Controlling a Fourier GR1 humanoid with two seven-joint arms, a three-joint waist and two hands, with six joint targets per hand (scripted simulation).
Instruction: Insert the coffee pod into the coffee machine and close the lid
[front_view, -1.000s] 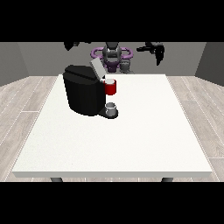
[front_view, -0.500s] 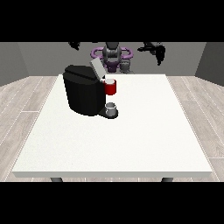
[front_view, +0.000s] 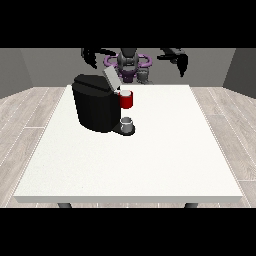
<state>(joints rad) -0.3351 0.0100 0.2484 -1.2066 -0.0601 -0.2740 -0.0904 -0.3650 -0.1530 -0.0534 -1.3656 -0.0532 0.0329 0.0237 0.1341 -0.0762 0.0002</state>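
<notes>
A white table (front_view: 150, 165) fills the room's wood floor. On its far left part stands a black coffee machine (front_view: 95, 102), lid (front_view: 111, 78) tilted up; a pod (front_view: 126, 93) sits in its red head. Both hands, left (front_view: 91, 55) and right (front_view: 181, 62), hang above the far edge; I cannot tell their fingers' state.

Your robot's body, seen across the table

You are looking at a small dark grey torso (front_view: 128, 67) with the head out of view, and purple ring-shaped parts are showing at both sides of the waist. Black arms are ending in black hands, one at the view's left (front_view: 90, 56) and one at the view's right (front_view: 180, 61).
</notes>
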